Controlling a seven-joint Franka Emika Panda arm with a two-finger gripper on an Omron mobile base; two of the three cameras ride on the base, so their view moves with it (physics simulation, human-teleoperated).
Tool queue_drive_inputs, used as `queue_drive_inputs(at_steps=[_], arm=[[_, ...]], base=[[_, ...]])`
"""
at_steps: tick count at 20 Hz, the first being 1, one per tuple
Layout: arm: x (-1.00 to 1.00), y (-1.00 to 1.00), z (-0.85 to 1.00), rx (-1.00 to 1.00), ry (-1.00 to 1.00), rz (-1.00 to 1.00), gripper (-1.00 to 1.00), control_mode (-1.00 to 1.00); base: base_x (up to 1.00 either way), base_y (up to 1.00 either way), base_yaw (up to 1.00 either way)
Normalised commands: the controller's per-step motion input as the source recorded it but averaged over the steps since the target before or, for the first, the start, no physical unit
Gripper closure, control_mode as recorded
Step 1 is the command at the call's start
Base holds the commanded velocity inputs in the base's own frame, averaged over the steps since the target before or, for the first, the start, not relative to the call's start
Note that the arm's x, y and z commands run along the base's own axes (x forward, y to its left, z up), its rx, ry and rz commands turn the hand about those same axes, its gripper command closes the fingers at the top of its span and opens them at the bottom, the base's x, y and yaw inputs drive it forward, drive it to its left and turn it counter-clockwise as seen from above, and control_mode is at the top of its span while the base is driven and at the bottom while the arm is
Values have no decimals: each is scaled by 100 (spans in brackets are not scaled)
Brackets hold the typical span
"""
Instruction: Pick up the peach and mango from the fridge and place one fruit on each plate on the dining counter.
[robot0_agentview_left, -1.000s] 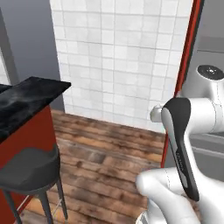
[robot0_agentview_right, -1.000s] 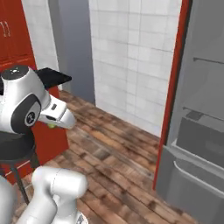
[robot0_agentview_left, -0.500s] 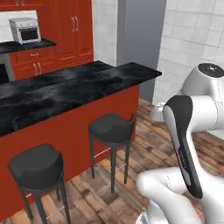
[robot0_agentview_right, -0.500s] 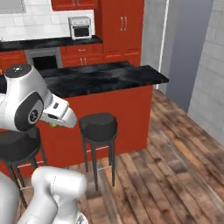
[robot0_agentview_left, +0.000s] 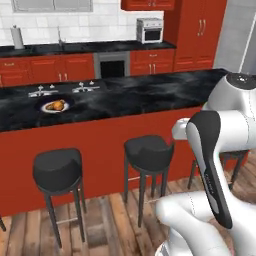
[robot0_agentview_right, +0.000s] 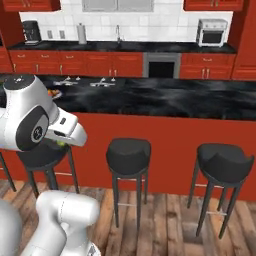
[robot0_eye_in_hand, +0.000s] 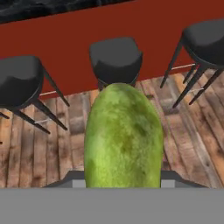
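The mango (robot0_eye_in_hand: 124, 139), oval and yellow-green, sits large in the middle of the hand view, and my gripper (robot0_eye_in_hand: 124, 177) is shut on it. From the right base view, the gripper (robot0_agentview_right: 64, 143) hangs at the left, in front of the dining counter (robot0_agentview_right: 175, 100), with a sliver of green mango (robot0_agentview_right: 61, 144) under the hand. On the dining counter (robot0_agentview_left: 130, 95) lies a white plate (robot0_agentview_left: 48, 108) with the orange peach (robot0_agentview_left: 59, 105) on it. The fridge is out of view.
Black bar stools (robot0_agentview_left: 57, 171) (robot0_agentview_left: 148, 151) (robot0_agentview_right: 129, 150) (robot0_agentview_right: 222, 161) stand along the counter's red front, on a wooden floor (robot0_eye_in_hand: 39, 144). Behind are red cabinets, a sink (robot0_agentview_left: 60, 89), an oven (robot0_agentview_left: 112, 66) and a small white oven (robot0_agentview_left: 149, 30).
Both base views have swung from the tiled wall and red door edge round to the dining counter, so the base has turned. The gripper holds the mango as before.
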Motion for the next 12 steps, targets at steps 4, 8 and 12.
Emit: queue_drive_inputs(at_steps=[4, 8, 12], arm=[[0, 0, 0, 0, 0, 0, 100, 100], [0, 0, 0, 0, 0, 0, 100, 100], [0, 0, 0, 0, 0, 0, 100, 100]], base=[[5, 100, 40], [2, 100, 36], [26, 100, 31]])
